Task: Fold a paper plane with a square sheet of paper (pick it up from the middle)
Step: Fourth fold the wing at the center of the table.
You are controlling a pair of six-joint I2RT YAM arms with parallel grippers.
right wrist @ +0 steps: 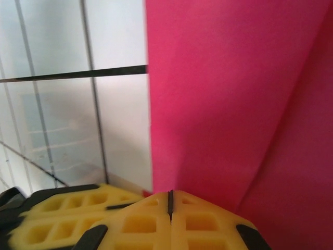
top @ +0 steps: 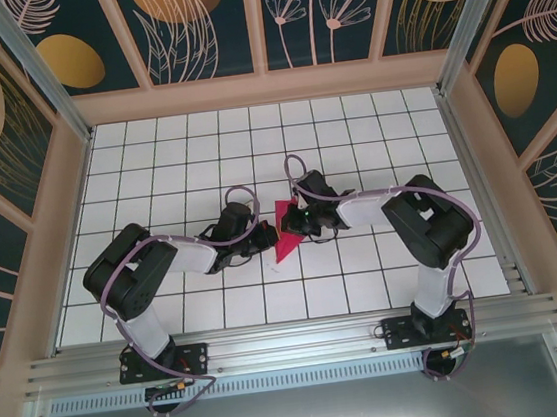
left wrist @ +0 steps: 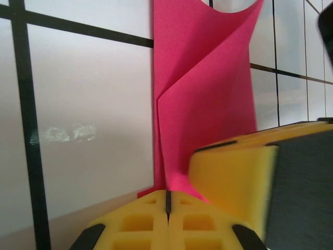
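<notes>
Two shut pairs of jaws: our left gripper [left wrist: 167, 202] nips the narrow end of the paper [left wrist: 203, 88], our right gripper [right wrist: 169, 202] rests closed against it at the middle of the table [top: 371, 138], and we judge this creased, pointed wedge part-folded, wings still to make.

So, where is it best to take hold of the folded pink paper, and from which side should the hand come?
Probably at the centre crease of the folded pink paper, toward its narrow end, coming down from above. The sheet is thin and lies mostly flat on the table, but its layers seem to lift along that crease, which gives something to pinch.
</notes>
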